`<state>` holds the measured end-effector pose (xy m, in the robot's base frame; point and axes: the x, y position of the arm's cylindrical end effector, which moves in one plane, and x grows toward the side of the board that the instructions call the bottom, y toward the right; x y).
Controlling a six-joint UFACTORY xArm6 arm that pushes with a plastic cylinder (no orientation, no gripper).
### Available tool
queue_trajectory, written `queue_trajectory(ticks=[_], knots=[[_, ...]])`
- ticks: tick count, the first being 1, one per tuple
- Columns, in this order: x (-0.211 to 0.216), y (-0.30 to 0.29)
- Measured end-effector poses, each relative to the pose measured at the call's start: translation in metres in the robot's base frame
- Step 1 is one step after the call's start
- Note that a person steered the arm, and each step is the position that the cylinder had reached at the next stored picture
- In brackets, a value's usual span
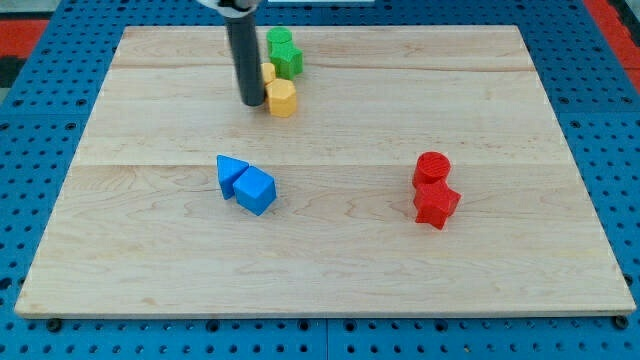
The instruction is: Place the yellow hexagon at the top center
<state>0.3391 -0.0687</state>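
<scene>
Camera view: yellow hexagon (283,98) touching my tip (250,103)

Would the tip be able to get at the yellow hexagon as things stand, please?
Probably yes: my tip is already right beside the yellow hexagon, on the view's left, with nothing between them. Another yellow block and green blocks crowd its top side.

Bright, even overhead light; the blocks cast only short soft shadows on the wooden board (330,240). No glare; focus stays sharp throughout, with slight softness at the top edge
</scene>
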Motion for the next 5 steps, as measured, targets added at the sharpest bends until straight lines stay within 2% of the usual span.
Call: queue_trajectory(ticks=[1, 2, 3, 5], knots=[[0.010, 0.022], [0.055, -0.003], [0.049, 0.010], [0.010, 0.068]])
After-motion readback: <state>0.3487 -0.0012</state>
